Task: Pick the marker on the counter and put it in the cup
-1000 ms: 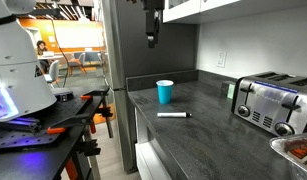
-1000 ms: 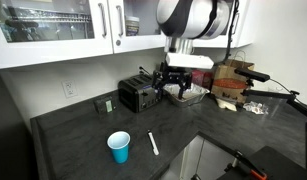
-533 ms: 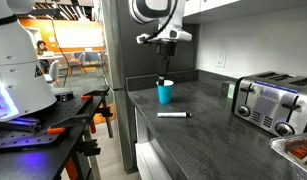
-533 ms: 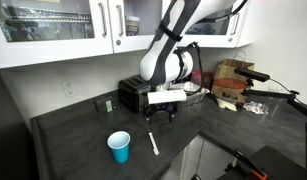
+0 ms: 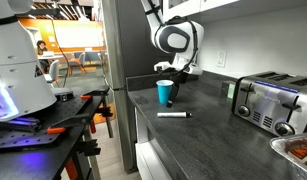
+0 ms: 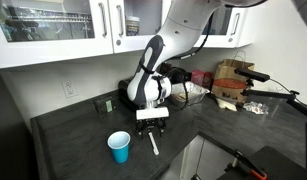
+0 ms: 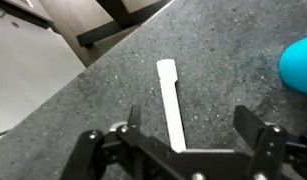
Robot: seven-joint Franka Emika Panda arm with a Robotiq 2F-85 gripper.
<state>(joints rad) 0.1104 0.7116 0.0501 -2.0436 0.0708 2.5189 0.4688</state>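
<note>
The marker [image 7: 172,101] is a thin white stick lying flat on the dark grey counter [image 7: 223,40]. It also shows in both exterior views [image 5: 173,115] [image 6: 152,143], near the counter's front edge. The turquoise cup [image 5: 165,92] [image 6: 118,147] stands upright beside it; only its edge shows in the wrist view [image 7: 299,64]. My gripper [image 7: 192,122] hangs open just above the marker, fingers on either side of its near end, empty. It also shows in both exterior views [image 6: 152,124] [image 5: 174,94].
A silver toaster [image 5: 270,103] [image 6: 138,95] stands at the back of the counter with a small green container [image 5: 231,90] beside it. The counter's front edge [image 7: 88,70] runs close to the marker. A black workbench with orange clamps [image 5: 53,125] stands in front of the counter, across a gap.
The arm has come down from high up to just above the marker. The marker and cup have not moved.
</note>
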